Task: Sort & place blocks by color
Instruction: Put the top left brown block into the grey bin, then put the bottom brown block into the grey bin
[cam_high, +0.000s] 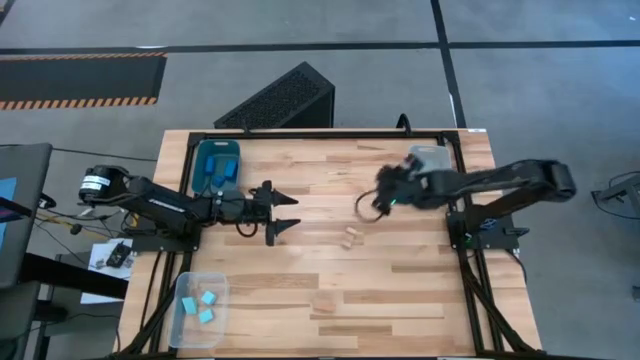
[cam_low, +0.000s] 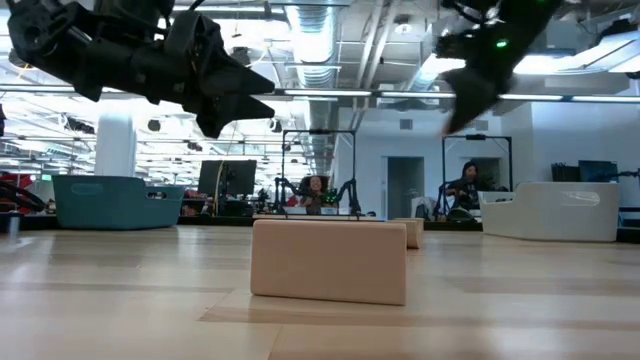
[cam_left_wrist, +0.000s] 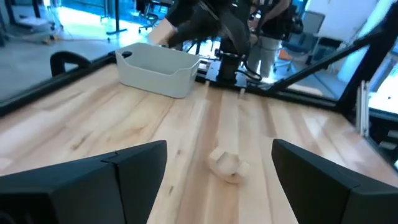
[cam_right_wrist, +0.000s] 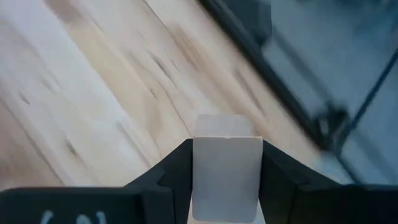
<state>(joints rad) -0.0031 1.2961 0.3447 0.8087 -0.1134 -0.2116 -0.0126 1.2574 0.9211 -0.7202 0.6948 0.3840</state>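
**Risk, carried block.** A tan wooden block (cam_right_wrist: 226, 168) is clamped between the fingers of the right gripper (cam_high: 383, 200), which is raised above the table (cam_high: 420, 300). Only two side faces are seen to be pinched, and the block stands well proud of the fingertips. A slip or a twist could follow from a quick swing. A release short of the pale bin (cam_high: 432, 158) would leave the block on bare wood or on the rim.

**Risk, arms.** The left gripper (cam_high: 284, 212) is held spread wide and empty, pointed towards the table's middle. A clash could be caused if both arms were brought to the centre together.

**Position, carried block.** It is held between the right fingers, pointing ahead of them. The pale bin lies just beyond that gripper, towards the table's far right corner.

**Position, arch-shaped block (cam_left_wrist: 227, 164).** It lies on the table ahead of the open left fingers, roughly in line with the gap between them, and apart from both grippers.

**Position, rectangular tan block (cam_high: 325, 302).** It lies on the near part of the table, well apart from either gripper.

**Position, light cyan blocks (cam_high: 197, 305).** Three are counted in the clear bin (cam_high: 181, 330), behind and to one side of the left gripper.

**Position, teal bin (cam_high: 204, 152).** It stands beside the left arm. Its contents are probably dark blue blocks, though this cannot be told for certain.
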